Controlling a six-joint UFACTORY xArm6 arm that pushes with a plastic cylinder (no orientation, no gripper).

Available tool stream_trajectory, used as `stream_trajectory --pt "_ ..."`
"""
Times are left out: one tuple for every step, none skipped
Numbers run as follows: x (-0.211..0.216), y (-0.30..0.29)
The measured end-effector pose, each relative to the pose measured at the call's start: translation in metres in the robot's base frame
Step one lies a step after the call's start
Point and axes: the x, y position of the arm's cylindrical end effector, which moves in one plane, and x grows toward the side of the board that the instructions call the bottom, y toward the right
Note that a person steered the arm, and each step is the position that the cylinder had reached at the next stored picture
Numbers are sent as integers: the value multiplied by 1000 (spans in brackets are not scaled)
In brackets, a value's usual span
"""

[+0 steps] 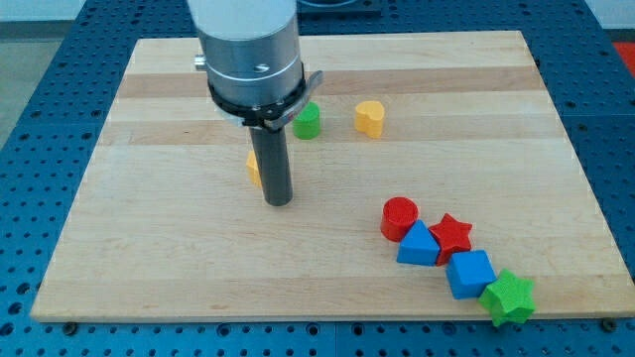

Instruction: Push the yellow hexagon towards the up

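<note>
My tip (pixel 279 202) rests on the wooden board (pixel 149 248), left of the board's middle, and the yellow hexagon (pixel 254 168) sits just behind the rod, toward the view's top and slightly to the left from the tip's end. Most of that block is hidden behind the rod; only a thin yellow sliver shows, so I take its hexagon shape from the task and cannot read any long axis on it. Whether rod and block actually touch I cannot tell. I carry no jaws at all, only this straight rod, so nothing here opens or closes. What the push turns on is this: the hexagon has to travel toward the view's top, so my tip needs to be on its bottom side, and at present it stands more beneath it than to its right. I judge I should shift slightly to the view's left, staying below the block, before driving upward. The green block (pixel 308 121) and the yellow heart (pixel 369 117) lie up and to the right, apart from that path. The cluster at lower right is well away. I can read no labels, brands or writing anywhere.
</note>
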Motion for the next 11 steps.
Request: stream_trajectory --pt "-2 -2" --pt "-3 -10" --pt "-3 -10" --pt "-19 -12" --pt "-53 -12" --pt "-75 -12" --pt "-75 -12" --pt "-74 -12" --pt "-65 -17" --pt "-52 -37" --pt "-53 -44"
